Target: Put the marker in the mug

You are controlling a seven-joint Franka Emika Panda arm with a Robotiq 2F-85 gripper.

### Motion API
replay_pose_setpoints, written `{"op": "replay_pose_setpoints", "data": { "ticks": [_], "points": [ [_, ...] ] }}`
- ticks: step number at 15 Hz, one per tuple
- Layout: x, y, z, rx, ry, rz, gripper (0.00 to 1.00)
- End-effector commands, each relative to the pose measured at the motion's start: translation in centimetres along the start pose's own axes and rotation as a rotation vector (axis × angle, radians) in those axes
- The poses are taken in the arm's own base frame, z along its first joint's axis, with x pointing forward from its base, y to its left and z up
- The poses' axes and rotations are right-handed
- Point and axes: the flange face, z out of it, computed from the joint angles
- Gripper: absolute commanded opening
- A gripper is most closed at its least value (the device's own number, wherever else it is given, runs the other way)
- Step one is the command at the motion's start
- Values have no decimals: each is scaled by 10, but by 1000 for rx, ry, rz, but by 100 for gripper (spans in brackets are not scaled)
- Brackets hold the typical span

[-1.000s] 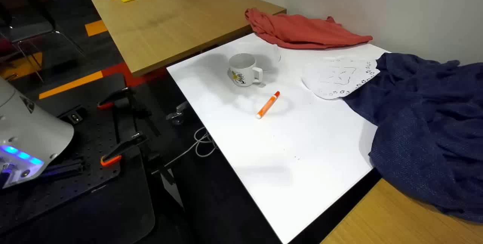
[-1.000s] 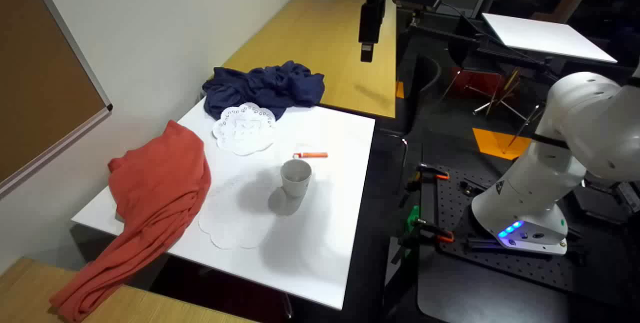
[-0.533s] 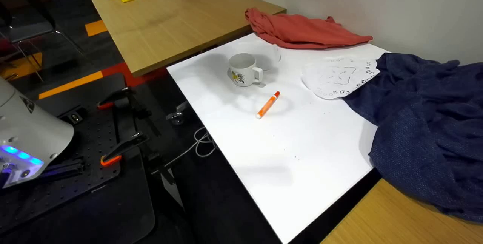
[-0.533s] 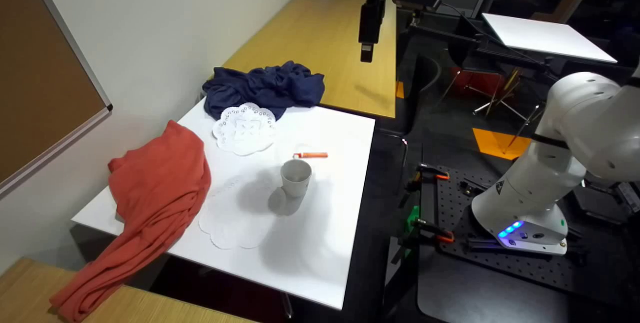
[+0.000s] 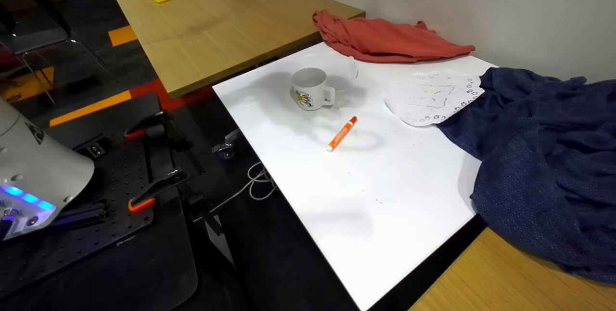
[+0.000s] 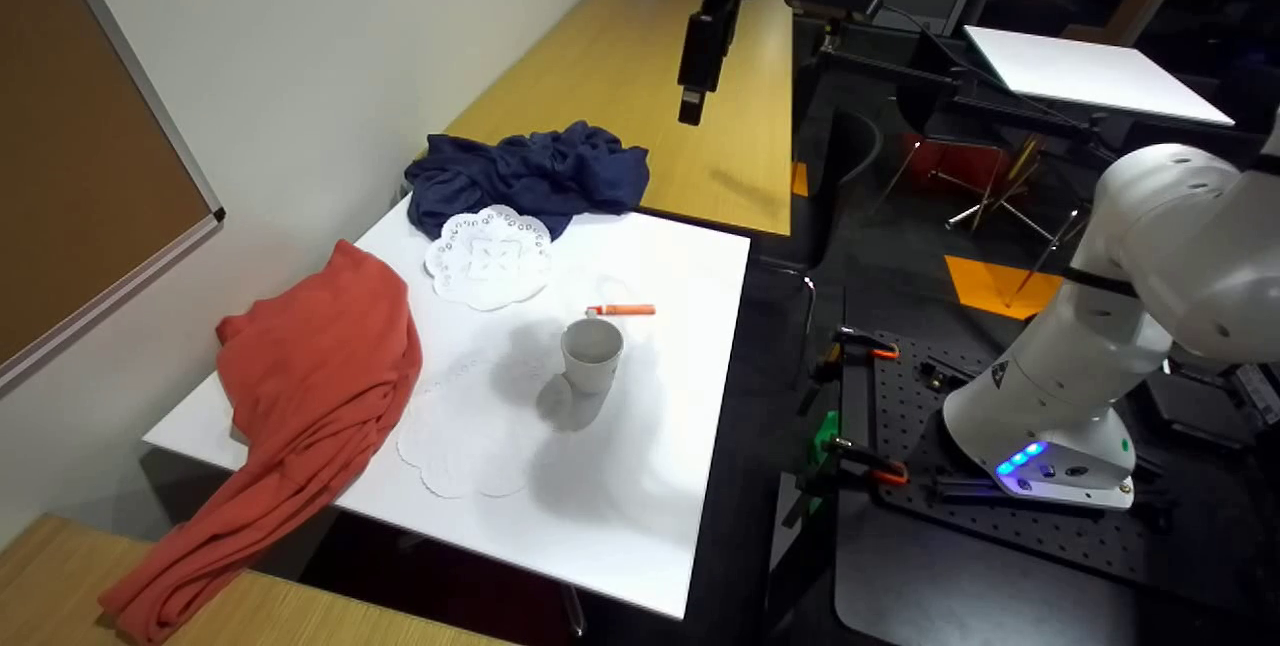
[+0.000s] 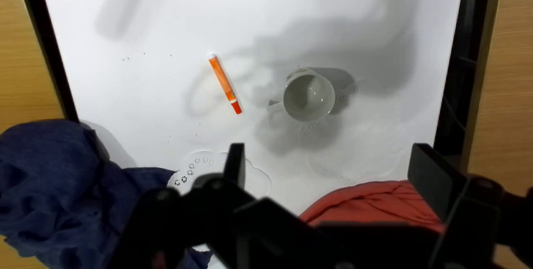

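Your end effector [image 7: 329,156] had just shifted: in an exterior view it had moved toward the wall [image 6: 300,56] and tipped away from its straighter hang, while nothing on the worktop [image 5: 409,181] had stirred. The orange marker [image 7: 225,83] lay flat where it had been, near the mug [image 5: 313,97] but apart from it, its red cap toward the handle side; the mug stood upright. In the wrist view your fingers were spread wide with nothing held between them, and both task items lay beyond the fingertips. By that evidence you had begun the approach, probably toward the marker, with the pick and the drop both left to do. The tilt seemed worth correcting before descent, since angled fingers could have skidded off so thin a barrel. The wrist likely needed only a slight turn to close across it, but the mug's handle called for care on the way down.
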Motion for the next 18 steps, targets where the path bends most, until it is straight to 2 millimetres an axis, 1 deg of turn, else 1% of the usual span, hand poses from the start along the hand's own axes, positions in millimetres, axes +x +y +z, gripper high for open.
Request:
{"op": "replay_pose_setpoints", "data": {
  "ticks": [1,6,10,18],
  "points": [
    [12,22,30,32,82,-1,100],
    [28,49,82,33,113,-15,100],
    [37,68,129,1,102,-17,100],
    [46,104,237,-45,57,10,100]
  ]
}}
